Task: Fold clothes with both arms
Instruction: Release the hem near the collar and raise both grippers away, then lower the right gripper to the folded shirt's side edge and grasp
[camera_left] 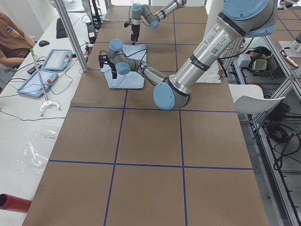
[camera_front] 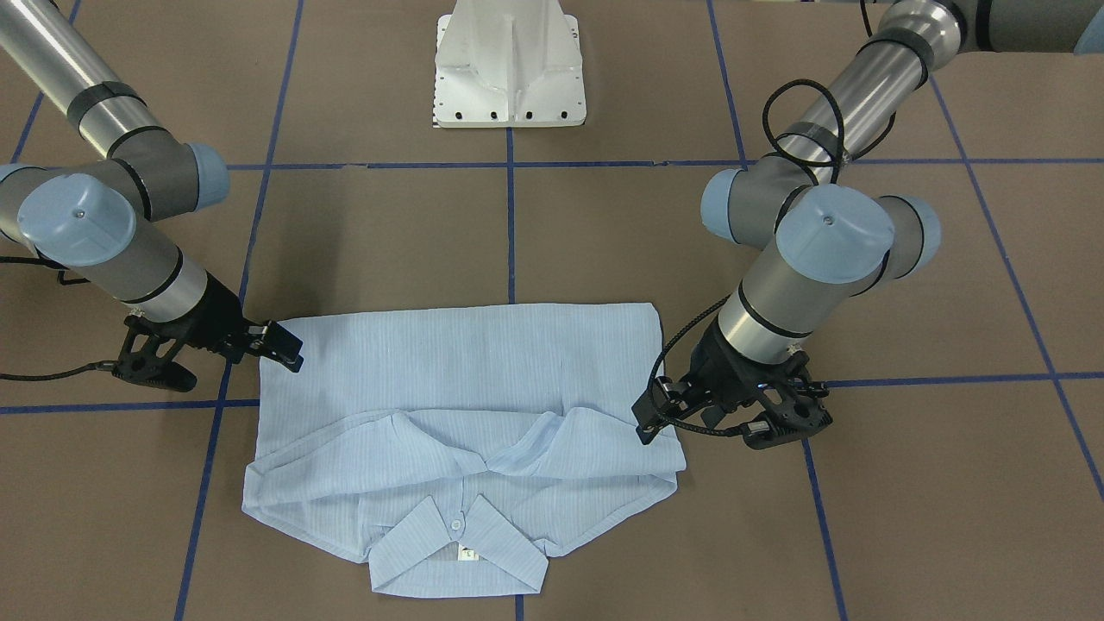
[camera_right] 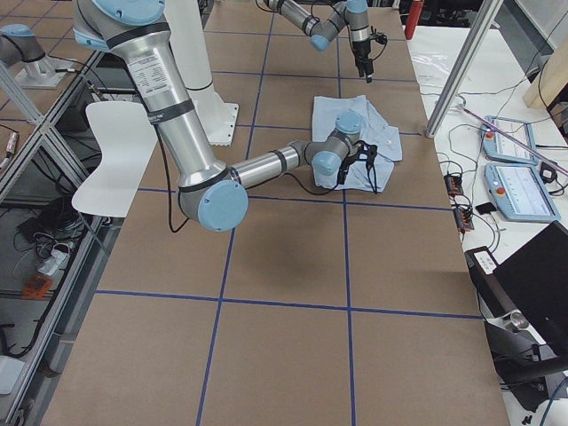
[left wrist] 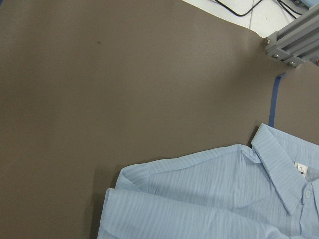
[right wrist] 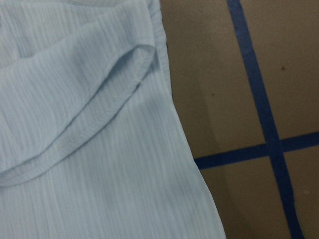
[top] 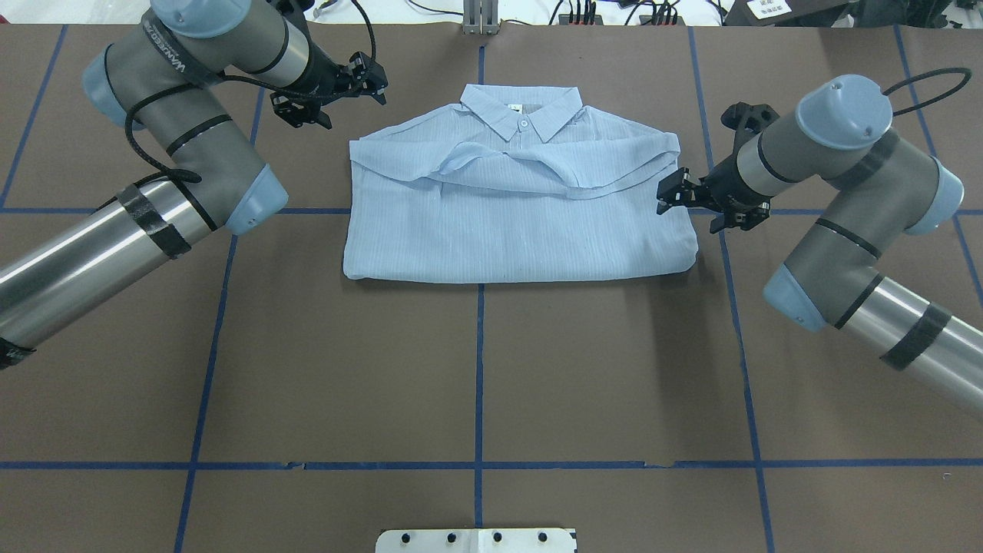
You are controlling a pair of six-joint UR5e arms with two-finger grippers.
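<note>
The light-blue striped shirt (top: 522, 230) lies flat on the brown table, folded to a rectangle. Its collar (top: 522, 107) points away from the robot and its sleeves are folded across the chest. My left gripper (top: 375, 81) hovers open and empty just off the shirt's far-left shoulder corner; it also shows in the front view (camera_front: 642, 421). My right gripper (top: 665, 194) is open and empty at the shirt's right edge, below the folded sleeve; it also shows in the front view (camera_front: 286, 352). The wrist views show the shirt (left wrist: 199, 199) (right wrist: 99, 149) and the table, no fingers.
The white pedestal base (camera_front: 509, 69) stands at the robot's side of the table. Blue tape lines (top: 480, 369) grid the brown surface. A metal post (top: 480, 15) and cables lie beyond the collar. Tablets (camera_left: 47, 66) sit on the side bench.
</note>
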